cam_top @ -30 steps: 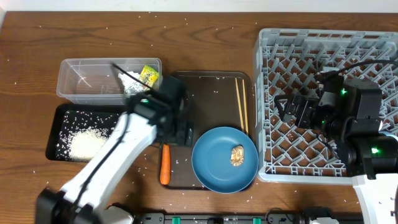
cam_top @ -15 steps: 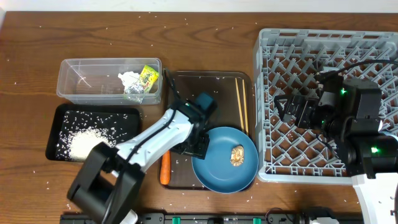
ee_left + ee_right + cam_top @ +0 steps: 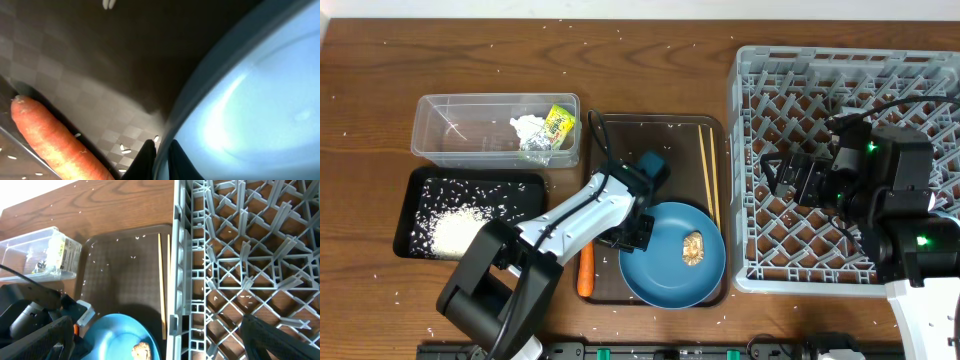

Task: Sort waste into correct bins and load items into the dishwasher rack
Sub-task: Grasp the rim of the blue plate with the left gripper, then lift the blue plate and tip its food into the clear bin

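My left gripper (image 3: 634, 232) is shut on the left rim of the large blue plate (image 3: 670, 275), which lies on the brown serving tray (image 3: 655, 140). In the left wrist view its gripper (image 3: 161, 159) has a black finger on each side of the plate (image 3: 250, 100) rim. A brown food lump (image 3: 693, 248) sits on the plate. The orange carrot (image 3: 585, 270) lies just left of it. Two wooden chopsticks (image 3: 708, 170) lie along the tray's right side. My right gripper (image 3: 777, 180) hangs open and holds nothing over the grey dishwasher rack (image 3: 850, 90).
The clear tub (image 3: 460, 135) at back left holds a crumpled wrapper (image 3: 527, 130) and a yellow-green packet (image 3: 558, 123). In front of it the black tray (image 3: 510, 185) holds a heap of white rice (image 3: 455, 230). Loose rice grains dot the wooden table.
My left arm came down from above the tray's left part to the plate and its jaws closed on the rim. The plate shifted slightly to the left. The right arm stayed still.
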Robot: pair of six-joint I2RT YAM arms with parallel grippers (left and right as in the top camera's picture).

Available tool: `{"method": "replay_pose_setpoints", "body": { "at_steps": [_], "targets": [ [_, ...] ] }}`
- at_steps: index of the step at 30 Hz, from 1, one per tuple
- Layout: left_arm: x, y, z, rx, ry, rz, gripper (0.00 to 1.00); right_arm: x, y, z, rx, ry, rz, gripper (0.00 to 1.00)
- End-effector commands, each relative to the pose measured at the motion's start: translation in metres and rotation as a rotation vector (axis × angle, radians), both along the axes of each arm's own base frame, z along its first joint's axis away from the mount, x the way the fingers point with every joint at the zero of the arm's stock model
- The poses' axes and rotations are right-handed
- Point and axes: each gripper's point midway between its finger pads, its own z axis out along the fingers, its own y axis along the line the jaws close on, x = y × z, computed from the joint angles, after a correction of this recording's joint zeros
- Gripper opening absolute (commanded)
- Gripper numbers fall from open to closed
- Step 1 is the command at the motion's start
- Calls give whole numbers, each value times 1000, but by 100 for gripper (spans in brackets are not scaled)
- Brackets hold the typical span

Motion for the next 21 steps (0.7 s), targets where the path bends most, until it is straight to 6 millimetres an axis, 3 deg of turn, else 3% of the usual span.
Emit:
{"method": "replay_pose_setpoints", "body": {
  "at_steps": [1, 6, 12, 21],
  "targets": [
    [12, 15, -2, 67, -50, 7, 6, 1, -2, 2, 14, 2, -14, 99],
    [29, 28, 18, 66, -69, 77, 6, 0, -2, 1, 14, 6, -14, 99],
    [53, 78, 80, 132, -190, 220, 6, 0, -2, 1, 14, 7, -14, 99],
    [33, 165, 149, 107, -318, 541, 6, 1, -2, 2, 15, 2, -14, 99]
  ]
}}
